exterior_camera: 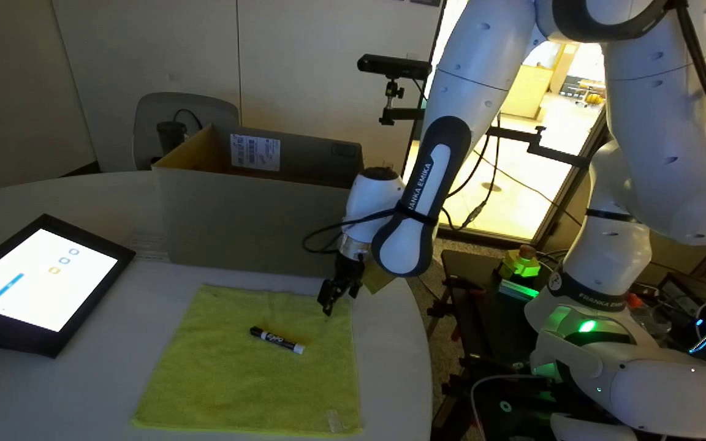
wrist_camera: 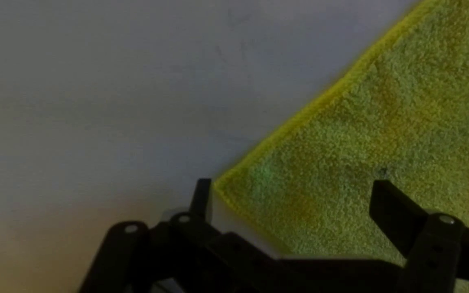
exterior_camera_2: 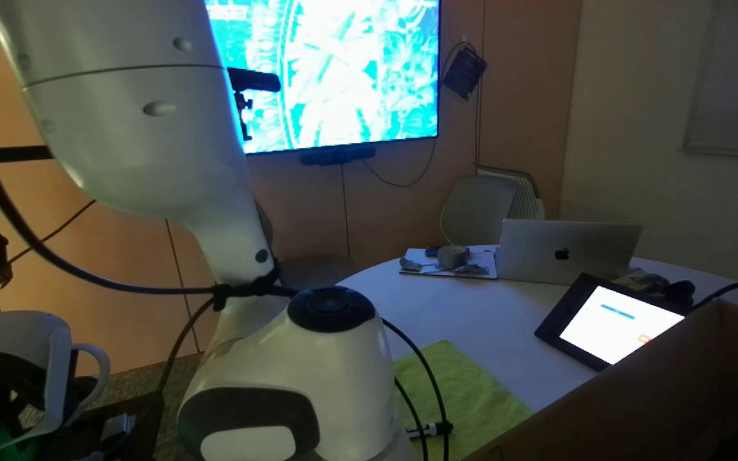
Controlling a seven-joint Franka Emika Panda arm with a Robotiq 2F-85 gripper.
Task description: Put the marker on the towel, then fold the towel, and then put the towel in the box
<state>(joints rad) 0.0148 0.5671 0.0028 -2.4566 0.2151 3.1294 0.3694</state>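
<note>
Jaws apart, the gripper [wrist_camera: 292,193] is hanging at a corner of the towel [exterior_camera: 224,386]

The fingers [wrist_camera: 393,211] are standing wide apart. In the wrist view one is hanging over the towel and the other just outside its corner, which is lying between them. I can't tell whether either tip is touching the towel.

That corner is lying closest to both the box [exterior_camera: 249,220] and the rounded edge of the table surface [exterior_camera: 393,373]. The towel is lying flat, one edge running just beside the box with a strip of bare surface showing between. A pale tag [exterior_camera: 334,421] is showing at the next corner along that rounded edge.

The marker [exterior_camera: 276,340], black at one end and pale at the other, is lying on the towel, well inside its edges, its black end pointing toward the tablet [exterior_camera: 40,282]. In an exterior view the arm [exterior_camera_2: 132,134] is covering part of the towel.

The box is standing open on the surface, a white label [exterior_camera: 255,152] showing on its inner side. The tablet is resting near one of its corners, glowing white. A silver laptop [exterior_camera_2: 567,253] is standing near the surface's edge, lid up, and a large screen [exterior_camera_2: 343,70] is shining blue beyond.
</note>
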